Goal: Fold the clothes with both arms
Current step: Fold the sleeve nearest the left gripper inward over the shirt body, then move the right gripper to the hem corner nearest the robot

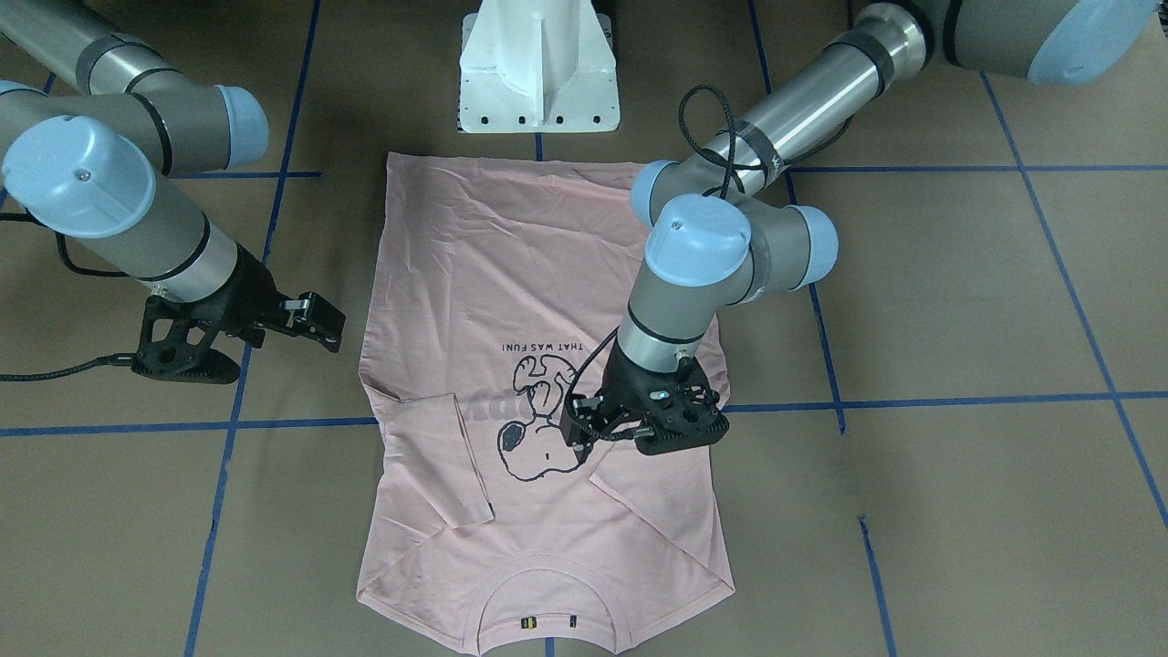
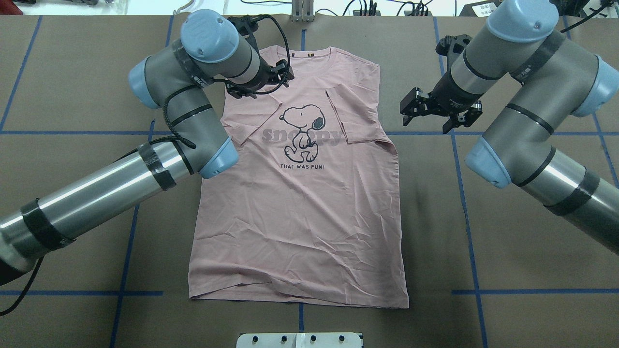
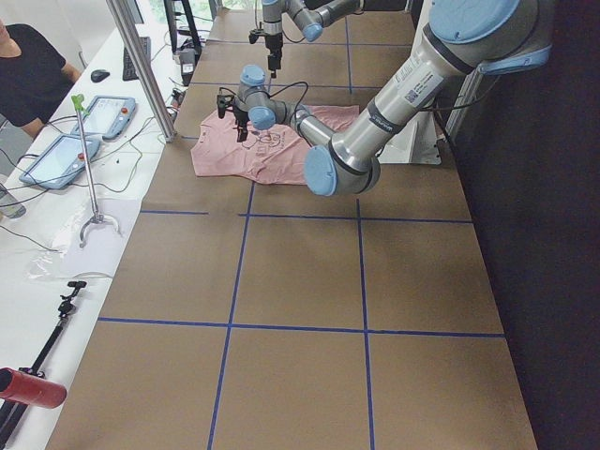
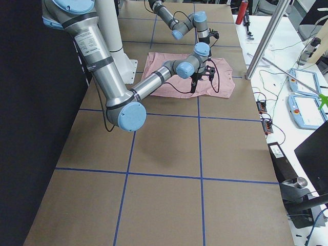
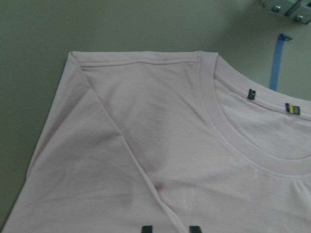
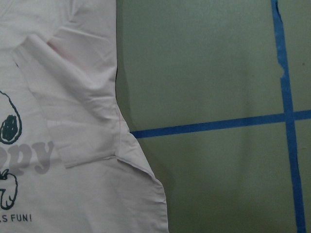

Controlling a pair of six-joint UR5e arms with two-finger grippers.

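Nearest the lens, see the left arm (image 2: 145, 179) bent over the counter (image 2: 483, 241), with the pale pink T-shirt (image 2: 300, 217) spread flat, print up, sleeves (image 2: 348, 116) tucked in. Expect light, limp, wrinkle-prone cloth; likely best pinched at shoulder or hem edges. Note left jaws (image 5: 168, 229) parted, empty, shoulder and collar (image 5: 272, 160) just beneath; right jaws (image 1: 319, 321) parted, empty, shirt's side edge just beside, not touching.

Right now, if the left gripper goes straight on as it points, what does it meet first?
The left gripper points down; likely the T-shirt first, at its folded-in sleeve beside the collar, though the gap is unclear.
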